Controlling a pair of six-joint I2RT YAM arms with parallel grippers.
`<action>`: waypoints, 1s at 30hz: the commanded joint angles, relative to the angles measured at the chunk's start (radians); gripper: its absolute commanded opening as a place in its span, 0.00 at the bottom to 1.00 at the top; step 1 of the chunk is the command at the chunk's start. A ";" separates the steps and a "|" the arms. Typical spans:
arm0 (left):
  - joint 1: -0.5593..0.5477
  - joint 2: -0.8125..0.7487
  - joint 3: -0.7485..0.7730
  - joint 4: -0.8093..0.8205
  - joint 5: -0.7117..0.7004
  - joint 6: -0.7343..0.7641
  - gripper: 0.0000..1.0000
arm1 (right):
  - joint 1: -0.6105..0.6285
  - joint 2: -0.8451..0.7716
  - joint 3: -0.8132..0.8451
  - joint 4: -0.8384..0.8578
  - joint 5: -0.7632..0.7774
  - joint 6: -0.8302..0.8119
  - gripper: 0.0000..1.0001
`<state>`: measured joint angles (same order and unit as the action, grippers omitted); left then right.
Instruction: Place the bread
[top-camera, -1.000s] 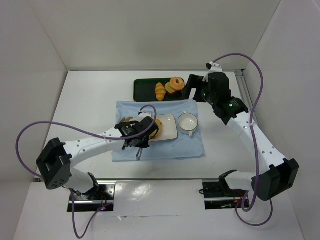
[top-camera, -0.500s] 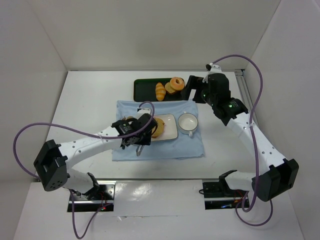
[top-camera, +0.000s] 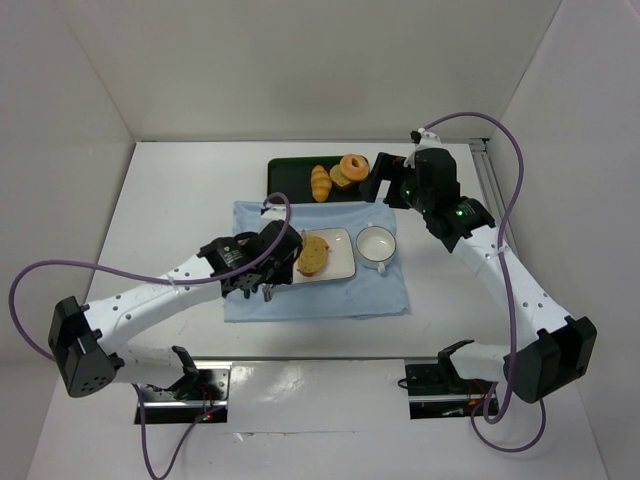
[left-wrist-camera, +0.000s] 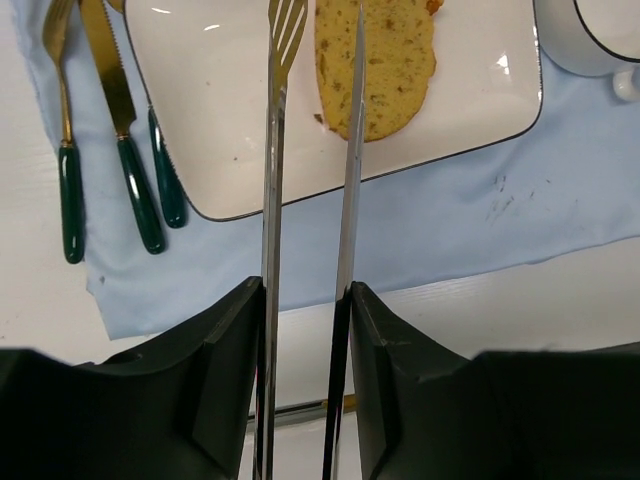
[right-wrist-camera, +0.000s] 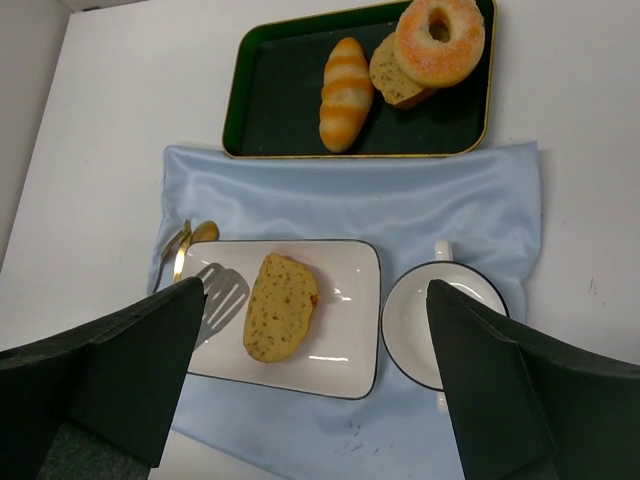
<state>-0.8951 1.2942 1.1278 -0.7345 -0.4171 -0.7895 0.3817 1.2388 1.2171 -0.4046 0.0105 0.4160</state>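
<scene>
1. Dark green tray (right-wrist-camera: 280, 110) at the far edge of the blue cloth (right-wrist-camera: 350, 205). Holds a striped roll (right-wrist-camera: 344, 94), a ring donut (right-wrist-camera: 439, 40) and, tucked under the donut, another slice (right-wrist-camera: 390, 82).
2. White, dark-rimmed plate (right-wrist-camera: 345, 335) on the cloth. Carries the bread (right-wrist-camera: 281, 306), lying flat near its middle.
3. White cup (right-wrist-camera: 410, 330) just right of the plate, also on the cloth.
4. Left pincer (left-wrist-camera: 305, 300) on the near side of the plate, pinching metal tongs (left-wrist-camera: 271, 200). Blades parted: the slotted one over the plate just left of the bread, the plain one crossing the bread's left edge. Cannot tell whether touching.
5. Right pincer (top-camera: 385, 182) spread wide, gripping nothing, hovering by the tray's right end.
6. Green-handled gold cutlery (left-wrist-camera: 140, 210) left of the plate, on the cloth.
7. White worktop (top-camera: 170, 200) under everything; plain white walls (top-camera: 300, 70) left, far and right.
</scene>
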 joint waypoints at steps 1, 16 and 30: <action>0.008 -0.042 0.044 -0.049 -0.061 -0.007 0.50 | -0.006 -0.012 -0.002 0.056 -0.007 0.012 0.98; 0.487 -0.237 -0.201 0.059 -0.083 0.182 0.49 | -0.015 -0.030 -0.021 0.038 -0.038 0.003 0.98; 0.814 -0.004 -0.235 0.339 0.147 0.355 0.48 | -0.015 -0.048 -0.011 -0.003 -0.047 -0.006 0.98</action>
<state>-0.0967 1.2606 0.8677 -0.4896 -0.3271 -0.4923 0.3740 1.2194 1.1984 -0.4122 -0.0319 0.4217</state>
